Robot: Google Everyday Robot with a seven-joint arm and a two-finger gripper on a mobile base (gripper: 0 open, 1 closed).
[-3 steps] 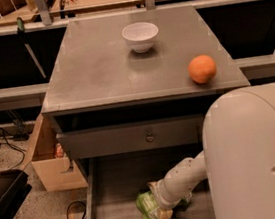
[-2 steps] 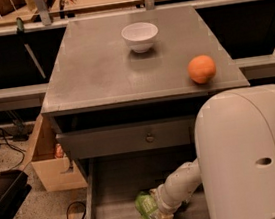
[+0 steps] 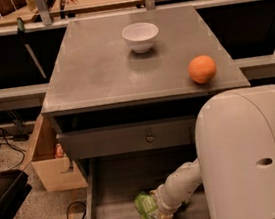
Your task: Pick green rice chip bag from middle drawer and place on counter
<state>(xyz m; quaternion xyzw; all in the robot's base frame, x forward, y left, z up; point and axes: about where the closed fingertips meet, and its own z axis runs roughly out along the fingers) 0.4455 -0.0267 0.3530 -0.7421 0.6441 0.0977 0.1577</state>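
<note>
The green chip bag (image 3: 146, 208) lies crumpled in the open drawer (image 3: 113, 190), near the front edge, at the bottom middle of the picture. The claw (image 3: 163, 218) is down in the drawer, right at the bag and around its middle. Most of the claw is hidden behind the end of the white arm (image 3: 180, 186), so I cannot tell if it is holding the bag or not. The arm reaches in from the big white robot part at the lower right. Above the open drawer is a shut drawer front (image 3: 111, 141) with a small round knob (image 3: 150, 138). On top is the gray table (image 3: 92, 72). A white bowl (image 3: 140, 36) sits near its back edge, and an orange (image 3: 202, 68) sits near its front right corner, well apart from the bowl. A cardboard box (image 3: 51, 165) stands on the floor at the left.
</note>
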